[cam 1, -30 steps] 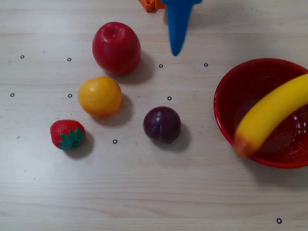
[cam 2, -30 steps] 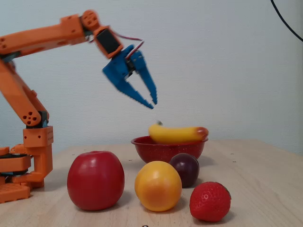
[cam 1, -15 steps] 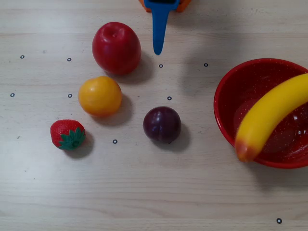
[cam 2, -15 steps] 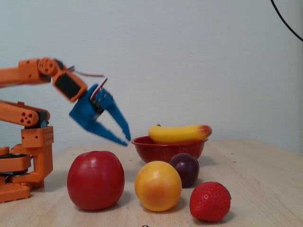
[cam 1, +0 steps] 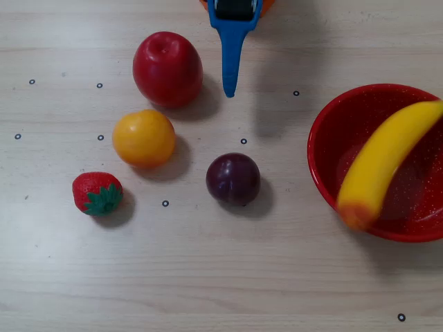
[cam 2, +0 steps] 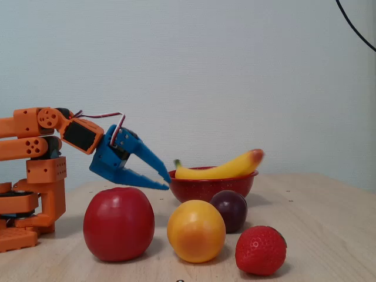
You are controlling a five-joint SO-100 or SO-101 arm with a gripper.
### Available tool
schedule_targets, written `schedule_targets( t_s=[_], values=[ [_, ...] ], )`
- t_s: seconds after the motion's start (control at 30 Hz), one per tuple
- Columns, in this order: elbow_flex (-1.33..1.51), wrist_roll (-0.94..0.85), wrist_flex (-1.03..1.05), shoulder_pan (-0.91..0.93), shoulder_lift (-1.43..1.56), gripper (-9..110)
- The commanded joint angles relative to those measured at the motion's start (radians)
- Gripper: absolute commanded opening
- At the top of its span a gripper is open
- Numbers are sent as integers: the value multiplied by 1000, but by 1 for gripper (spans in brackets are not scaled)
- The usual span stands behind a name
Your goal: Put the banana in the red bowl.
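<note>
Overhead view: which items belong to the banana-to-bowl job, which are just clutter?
Job: banana, lying across the red bowl; gripper, empty and clear of both.

Clutter: red apple, orange, plum, strawberry.

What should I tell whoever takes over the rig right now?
Gripper: nearly closed, empty, hanging low above the table beside the apple, clear of the bowl.
Banana: lies in the red bowl, orange end resting over the near rim in the overhead view; it looks tilted in the fixed view.
Done: banana placed and released.
Left: probably nothing but parking the arm; check the banana does not tip out.
</note>
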Motion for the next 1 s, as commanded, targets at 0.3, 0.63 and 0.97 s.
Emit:
schedule_targets(
  t_s=[0.3, 0.63, 0.97],
  values=[
    [18, -129, 156, 69, 61, 0],
    [20, -164, 252, 67, 89, 0],
    [20, -110, 258, 104, 89, 0]
  ],
)
